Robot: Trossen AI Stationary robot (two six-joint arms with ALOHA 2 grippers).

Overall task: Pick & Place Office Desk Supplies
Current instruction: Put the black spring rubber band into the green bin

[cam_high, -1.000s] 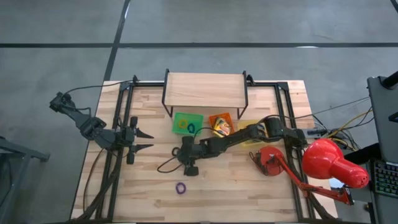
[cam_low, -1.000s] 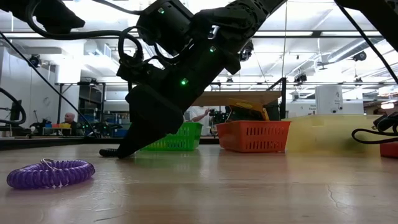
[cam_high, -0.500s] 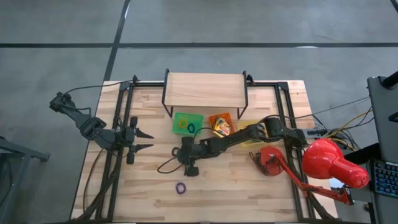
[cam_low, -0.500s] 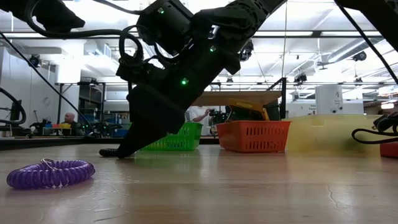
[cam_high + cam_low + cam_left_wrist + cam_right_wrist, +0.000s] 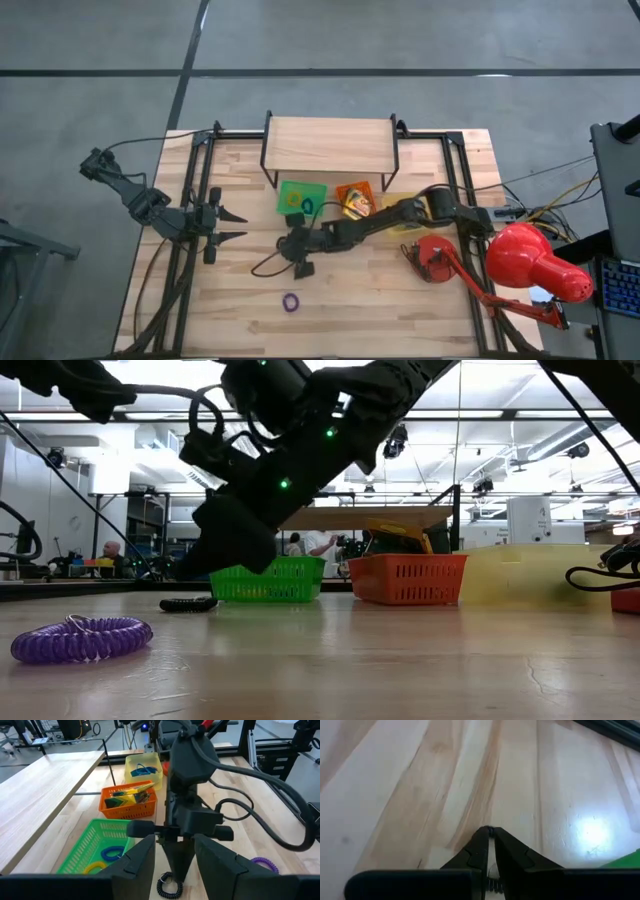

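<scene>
"Where's the right gripper?"

"Out over the middle of the desk, with the arm stretched in from the right edge. It hangs a little above the wood, tips pointing down."

"Spread, or holding something?"

"Its two fingers are pressed together to a point. I see nothing pinched at the tips. The black coiled band lies flat on the desk just under them."

"And the left gripper?"

"Over by the left edge, facing the middle, its fingers standing apart and empty."

"What else is loose?"

"A purple coiled band, well apart from the black one, nearer the desk edge that faces away from the wooden shelf."

"The trays?"

"Three in a row just in front of that shelf. The green tray is closest to the black band and has a blue loop and a yellowish one in it. Beside it the orange tray holds yellow and green printed boxes, leaning. Past that, the yellow tray has a blue band inside."

"And the big red thing?"

"A red desk lamp, standing near the right edge."
</scene>
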